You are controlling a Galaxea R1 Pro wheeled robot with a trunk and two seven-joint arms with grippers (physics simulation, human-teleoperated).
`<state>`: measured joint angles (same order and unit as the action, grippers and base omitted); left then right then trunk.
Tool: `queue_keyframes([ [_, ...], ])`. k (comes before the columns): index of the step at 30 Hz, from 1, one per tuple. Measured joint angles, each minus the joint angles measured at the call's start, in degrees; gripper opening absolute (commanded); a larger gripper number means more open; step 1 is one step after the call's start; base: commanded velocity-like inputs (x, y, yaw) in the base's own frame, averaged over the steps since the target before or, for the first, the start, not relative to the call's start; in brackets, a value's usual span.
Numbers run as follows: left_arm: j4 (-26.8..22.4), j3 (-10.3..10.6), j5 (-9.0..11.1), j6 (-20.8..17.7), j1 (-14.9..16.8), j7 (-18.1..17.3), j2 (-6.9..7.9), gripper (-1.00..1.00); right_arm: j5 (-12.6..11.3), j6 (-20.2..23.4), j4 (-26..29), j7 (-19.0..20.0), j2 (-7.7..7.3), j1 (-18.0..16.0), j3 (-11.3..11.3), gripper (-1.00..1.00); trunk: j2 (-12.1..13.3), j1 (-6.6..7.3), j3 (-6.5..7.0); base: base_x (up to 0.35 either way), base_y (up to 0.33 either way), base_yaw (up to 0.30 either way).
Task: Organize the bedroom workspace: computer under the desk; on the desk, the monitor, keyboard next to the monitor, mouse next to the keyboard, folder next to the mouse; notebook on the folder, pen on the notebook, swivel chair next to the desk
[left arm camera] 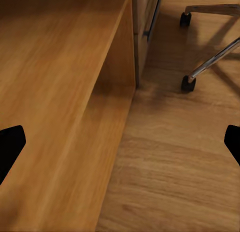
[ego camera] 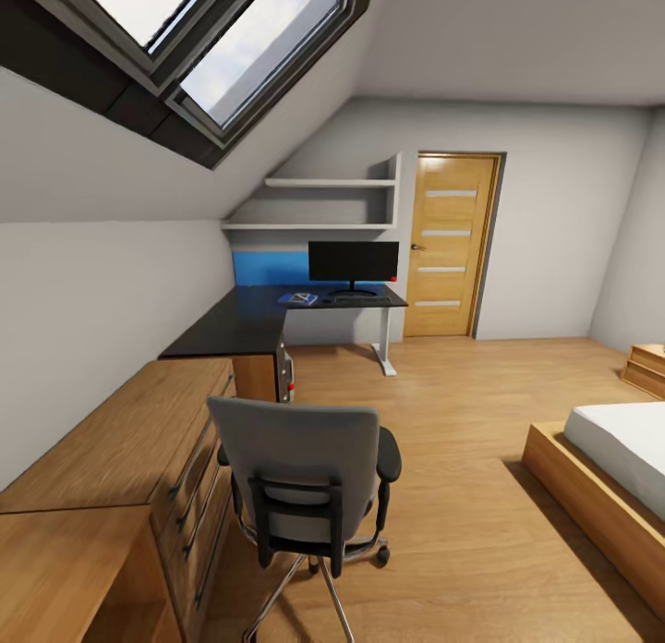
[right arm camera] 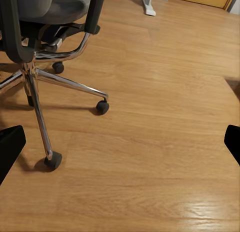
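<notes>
Because the robot stood well back from the black counter [ego camera: 242, 324], the task's things were small and far off in the head view. The grey swivel chair [ego camera: 305, 477] was the near landmark, its back turned to the camera, well apart from the counter beyond it. Past the chair, the monitor [ego camera: 353, 261] stood upright on the counter, with a dark keyboard [ego camera: 356, 301] just in front of its foot and a blue flat item [ego camera: 297, 298], perhaps the folder or notebook, beside that; it was too small to tell which. A grey box [ego camera: 286, 373] under the counter looked like the computer. The mouse and pen were too small to make out, and the chair's seat was hidden behind its backrest.

To the chair's left ran a wooden dresser [ego camera: 129, 440]; to its right, across bare wooden floor [ego camera: 462, 421], lay the corner of a bed [ego camera: 610, 458].

The left pincer [left arm camera: 120, 142] was released, its black tips wide apart above the dresser's edge. The right pincer [right arm camera: 120, 142] was released too, holding nothing, above floor beside the chair's chrome legs [right arm camera: 65, 82].

The likely risks: driving forward could knock the chair's castors and roll it off course, or scrape the left arm along the dresser, since the gap between them looked narrow.
</notes>
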<state>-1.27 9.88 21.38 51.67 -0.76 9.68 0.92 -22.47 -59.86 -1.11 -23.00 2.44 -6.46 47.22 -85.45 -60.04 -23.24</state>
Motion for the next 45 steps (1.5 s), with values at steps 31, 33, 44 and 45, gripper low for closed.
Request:
queue_keyframes([
  [31,-35.8,0.2,-0.6,-53.8,14.2,9.1,-1.72,1.0,-0.2,32.3,17.9,-2.8,-0.14,-15.9,-3.8,1.0,-12.4,-6.81,-5.53,0.0,0.0,0.0],
  [33,-35.8,0.2,-0.6,-56.2,17.0,9.0,-1.76,1.0,-0.2,36.9,19.1,-2.3,-0.14,-17.8,-5.9,1.0,-13.2,-7.25,-5.89,0.0,0.0,0.0],
  [44,-35.2,0.0,-0.5,-63.9,24.4,8.7,-1.54,1.0,-0.2,43.8,20.4,0.7,-0.27,-23.1,-12.4,1.0,-17.6,-9.67,-7.89,0.0,0.0,0.0],
  [45,-34.7,0.0,-0.5,-63.6,24.5,8.6,-1.49,1.0,-0.2,43.8,20.2,0.7,-0.17,-23.1,-12.4,1.0,-18.0,-9.89,-8.07,0.0,0.0,0.0],
])
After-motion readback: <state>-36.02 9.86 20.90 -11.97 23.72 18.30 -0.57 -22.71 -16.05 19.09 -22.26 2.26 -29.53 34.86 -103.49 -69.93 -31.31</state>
